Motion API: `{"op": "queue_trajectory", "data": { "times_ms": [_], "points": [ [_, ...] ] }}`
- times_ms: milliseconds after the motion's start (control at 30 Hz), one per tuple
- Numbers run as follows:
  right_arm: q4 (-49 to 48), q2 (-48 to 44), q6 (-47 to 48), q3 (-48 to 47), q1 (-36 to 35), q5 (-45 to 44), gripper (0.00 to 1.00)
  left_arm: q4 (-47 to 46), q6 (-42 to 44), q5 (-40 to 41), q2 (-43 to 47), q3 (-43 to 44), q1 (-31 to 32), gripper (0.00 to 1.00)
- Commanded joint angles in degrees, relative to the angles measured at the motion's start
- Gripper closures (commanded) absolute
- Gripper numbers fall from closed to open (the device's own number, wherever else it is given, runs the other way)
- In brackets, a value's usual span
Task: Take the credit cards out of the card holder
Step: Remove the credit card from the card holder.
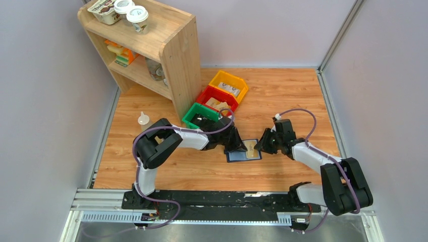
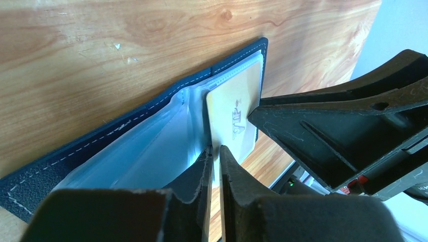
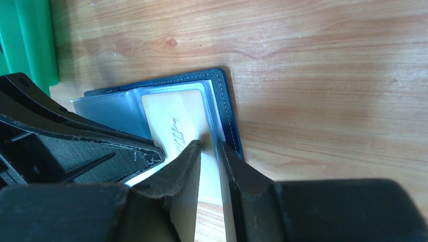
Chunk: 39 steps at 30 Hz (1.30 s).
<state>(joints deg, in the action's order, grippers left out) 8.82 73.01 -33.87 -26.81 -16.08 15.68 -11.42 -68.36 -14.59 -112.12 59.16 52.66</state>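
The left gripper [image 2: 214, 151] is all but shut, pinching the lower edge of a tan credit card [image 2: 233, 113]; the right gripper [image 3: 208, 147] is closing on the same card at the open card holder [image 1: 242, 157] at mid-frame in the top view. The card looks only partly out of its clear sleeve [image 2: 151, 151], so I'd say none is free yet

I see the navy card holder [image 1: 242, 157] lying open and flat on the worktop [image 1: 282, 101], clear sleeves up. One tan credit card [image 2: 234, 118] sits in its sleeve, possibly partly drawn out.

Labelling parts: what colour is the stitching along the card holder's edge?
White, against the navy card holder; clearest in the left wrist view.
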Motion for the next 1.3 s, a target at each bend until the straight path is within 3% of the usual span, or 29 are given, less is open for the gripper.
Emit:
{"op": "queue_trajectory", "data": {
  "times_ms": [0, 233, 267, 533, 967, 1267],
  "points": [
    [1.55, 1.52, -1.11, 2.29, -0.54, 2.95, 0.74, -9.32, -2.04, -0.35, 2.87, -1.14, 0.16, 0.86],
    [1.73, 0.99, -1.03, 2.37, -0.45, 3.65, 0.78, -12.48, -2.48, -0.26, 4.01, -3.26, 0.16, 0.94],
    [1.73, 0.99, -0.94, 2.29, -0.45, 3.48, 0.78, -12.40, -2.48, -0.44, 4.10, -3.34, 0.16, 1.00],
    [1.99, 3.01, -0.67, 1.93, -0.27, 3.04, 0.83, -7.66, -1.95, 0.53, 6.03, -6.50, -0.19, 1.00],
    [3.05, 3.45, -0.32, 2.29, 0.87, 2.34, 1.00, -0.98, -3.98, 0.70, 8.67, -12.31, -2.39, 1.00],
    [4.80, 0.38, 0.73, 1.32, 1.13, 1.55, 1.00, 2.28, -3.27, 0.79, 9.90, -13.54, -2.83, 1.00]
  ]
}}
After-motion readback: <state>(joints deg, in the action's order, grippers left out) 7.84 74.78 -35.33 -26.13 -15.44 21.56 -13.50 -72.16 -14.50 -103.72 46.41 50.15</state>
